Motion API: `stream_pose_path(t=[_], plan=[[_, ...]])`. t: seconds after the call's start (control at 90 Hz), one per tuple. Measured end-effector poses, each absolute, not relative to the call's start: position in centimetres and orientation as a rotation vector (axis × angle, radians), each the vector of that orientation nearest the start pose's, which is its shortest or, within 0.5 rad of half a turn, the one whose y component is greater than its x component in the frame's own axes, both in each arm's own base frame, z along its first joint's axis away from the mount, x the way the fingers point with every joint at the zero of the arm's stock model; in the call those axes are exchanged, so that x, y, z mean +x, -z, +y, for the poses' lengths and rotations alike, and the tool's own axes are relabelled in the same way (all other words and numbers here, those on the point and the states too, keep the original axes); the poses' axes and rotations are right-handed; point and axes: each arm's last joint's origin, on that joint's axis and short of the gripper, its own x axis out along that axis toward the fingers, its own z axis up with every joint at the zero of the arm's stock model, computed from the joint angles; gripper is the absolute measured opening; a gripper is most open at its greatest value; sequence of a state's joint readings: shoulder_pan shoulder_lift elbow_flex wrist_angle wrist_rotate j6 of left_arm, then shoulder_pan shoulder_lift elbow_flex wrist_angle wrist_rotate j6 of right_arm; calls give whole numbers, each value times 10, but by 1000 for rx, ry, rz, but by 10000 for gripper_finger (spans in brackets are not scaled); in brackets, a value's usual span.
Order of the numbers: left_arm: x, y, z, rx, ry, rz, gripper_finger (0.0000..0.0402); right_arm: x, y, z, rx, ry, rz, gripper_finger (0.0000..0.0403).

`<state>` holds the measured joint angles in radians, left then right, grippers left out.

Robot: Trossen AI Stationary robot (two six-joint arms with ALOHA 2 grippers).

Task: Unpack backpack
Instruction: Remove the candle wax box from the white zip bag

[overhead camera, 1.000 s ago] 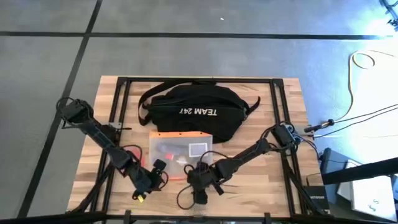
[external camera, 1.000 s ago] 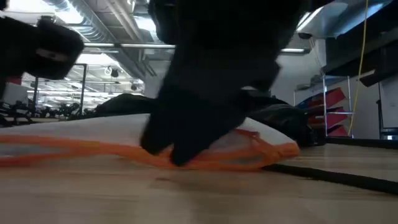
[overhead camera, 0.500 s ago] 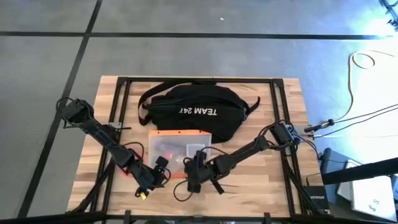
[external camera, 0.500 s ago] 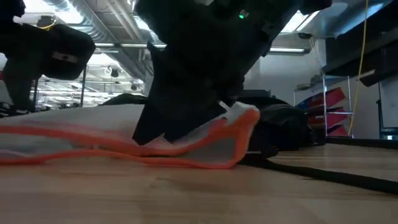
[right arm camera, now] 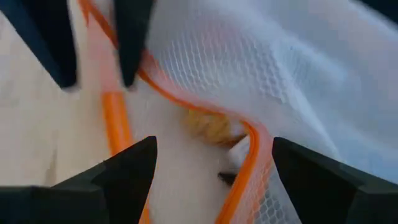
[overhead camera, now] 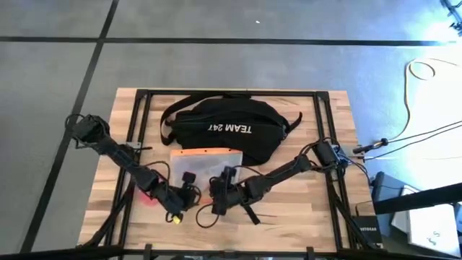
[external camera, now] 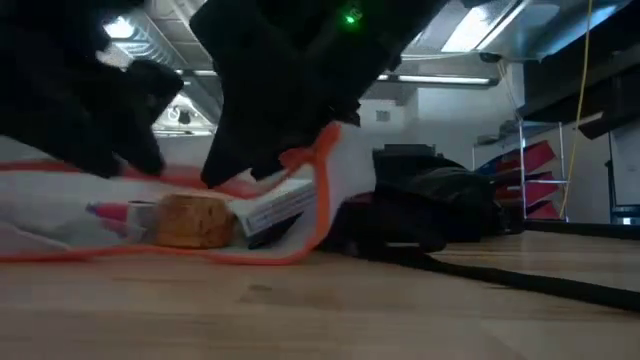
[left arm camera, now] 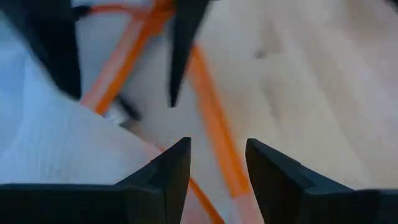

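My left tool (overhead camera: 189, 189) and right tool (overhead camera: 219, 189) both sit released at the orange-trimmed pouch (overhead camera: 206, 160); its edge is lifted; the backpack (overhead camera: 224, 130) lies behind on the table (overhead camera: 325, 217).

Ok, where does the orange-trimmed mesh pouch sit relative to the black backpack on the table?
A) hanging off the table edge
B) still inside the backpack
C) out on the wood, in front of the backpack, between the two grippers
C: the high view shows the pouch lying on the table beside the backpack, with the left gripper and the right gripper at its near edge.
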<state>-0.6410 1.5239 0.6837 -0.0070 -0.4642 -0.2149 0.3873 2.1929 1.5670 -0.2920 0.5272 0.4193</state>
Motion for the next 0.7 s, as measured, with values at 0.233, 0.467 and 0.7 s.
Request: stream_pose_path(t=[0.233,0.467,0.7], plan=[[232,-124,-134,157,-133,806,140,439,-150,147,-32,377,753,303],[228,-114,-126,98,-233,808,140,441,-151,145,2,382,744,303],[225,-115,-135,59,-223,799,140,443,-162,157,30,331,732,303]])
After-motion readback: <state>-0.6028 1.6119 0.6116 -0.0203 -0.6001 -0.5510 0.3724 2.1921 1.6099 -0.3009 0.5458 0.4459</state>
